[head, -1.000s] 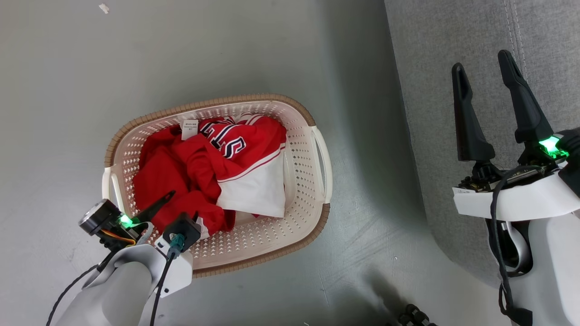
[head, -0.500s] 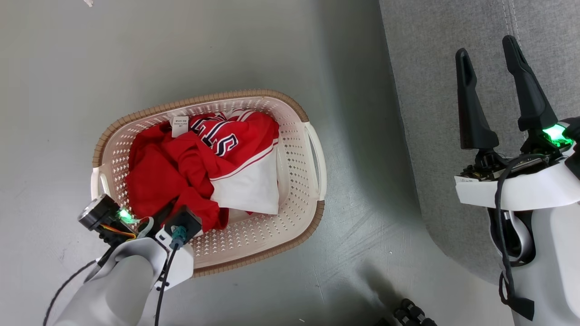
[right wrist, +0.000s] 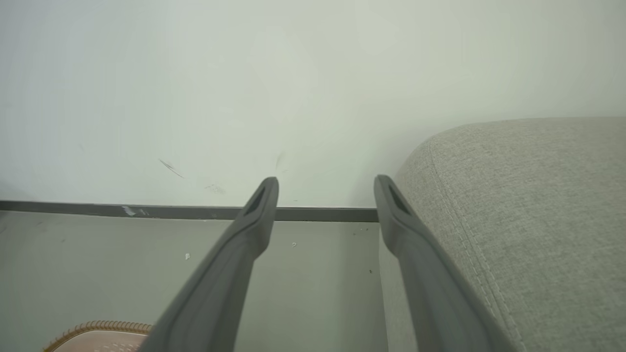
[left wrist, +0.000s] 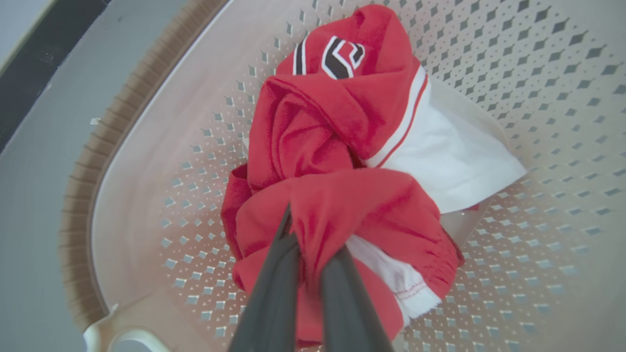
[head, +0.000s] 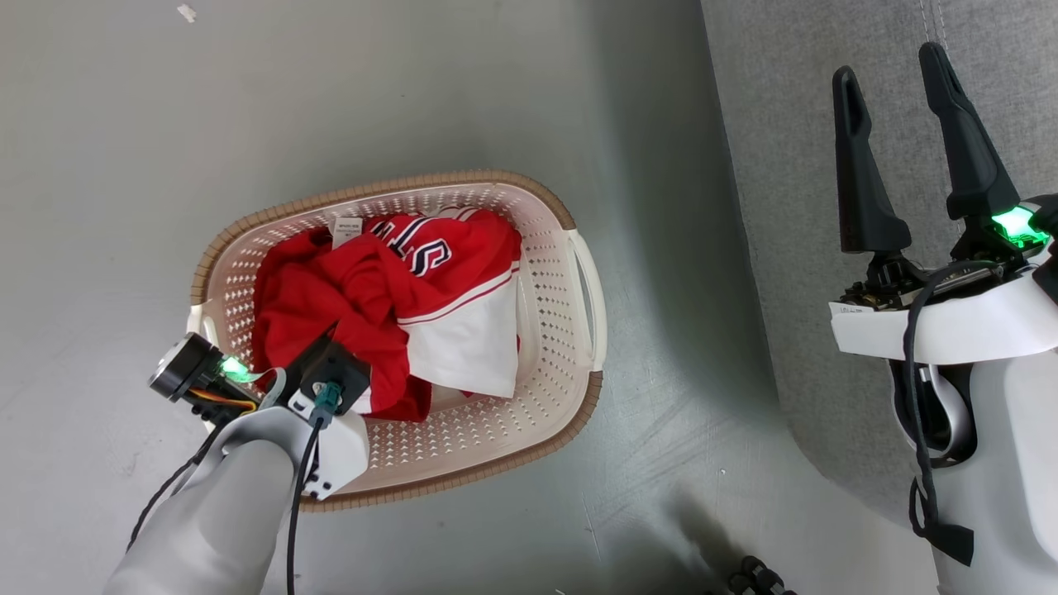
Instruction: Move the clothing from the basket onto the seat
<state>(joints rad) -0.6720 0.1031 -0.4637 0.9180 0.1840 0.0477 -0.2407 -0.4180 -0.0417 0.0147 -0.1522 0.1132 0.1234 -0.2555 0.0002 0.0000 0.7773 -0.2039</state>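
Where the head view has the left wrist housing [head: 331, 388] covering the grip point, the left wrist view shows my left fingers [left wrist: 274, 283] clenched on a red fold of the clothing [head: 355, 289], bunched inside the basket [head: 550, 273] on the floor [head: 331, 99]. Right fingers [head: 860, 182] spread wide, grasping nothing, above the seat [head: 785, 124] edge; right wrist view adds the wall [right wrist: 293, 73] behind it.

The clothing [left wrist: 332, 122] swallows the left fingers' [left wrist: 272, 293] tips.
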